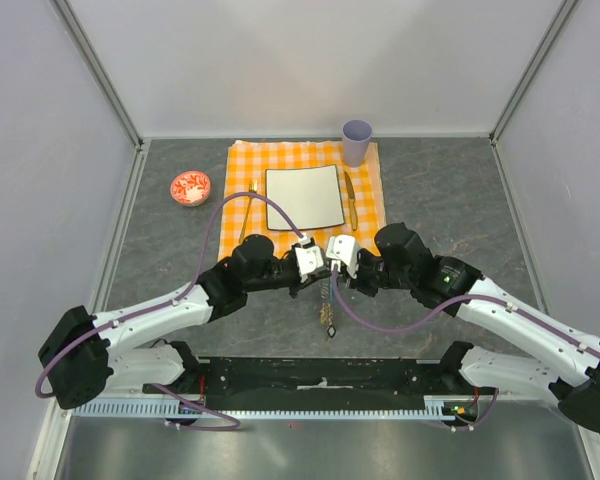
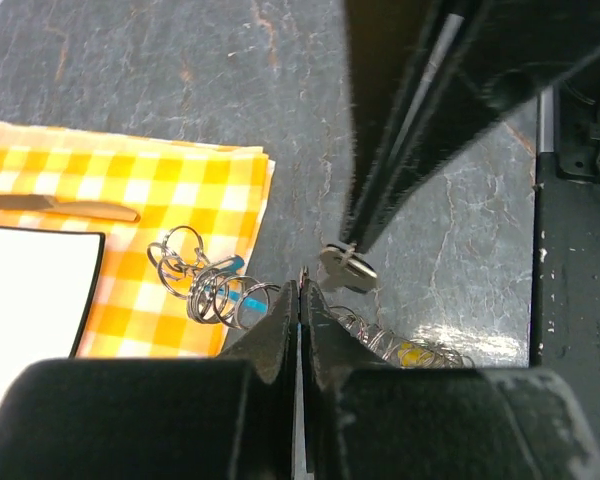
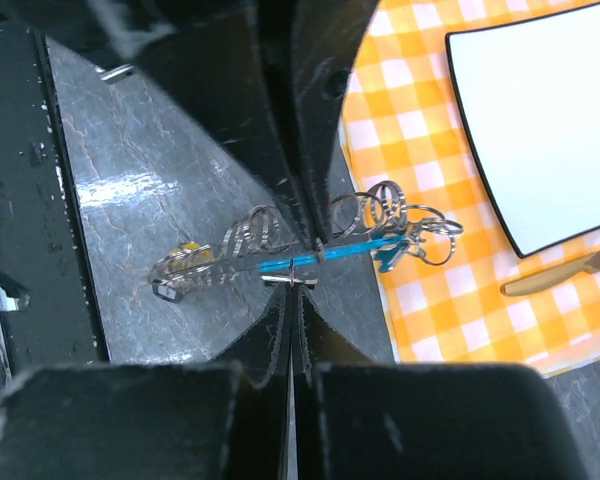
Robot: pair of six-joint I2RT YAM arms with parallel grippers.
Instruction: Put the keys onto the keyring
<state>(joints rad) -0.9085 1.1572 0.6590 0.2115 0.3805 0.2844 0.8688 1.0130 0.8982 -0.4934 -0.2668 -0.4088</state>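
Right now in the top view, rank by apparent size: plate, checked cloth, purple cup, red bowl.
1. checked cloth
2. plate
3. red bowl and purple cup: they look about alike, so I won't rank them.

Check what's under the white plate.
The white plate lies on the orange checked cloth, which shows on every side of it. The cloth lies on the grey table. Anything between plate and cloth is covered; cannot tell.
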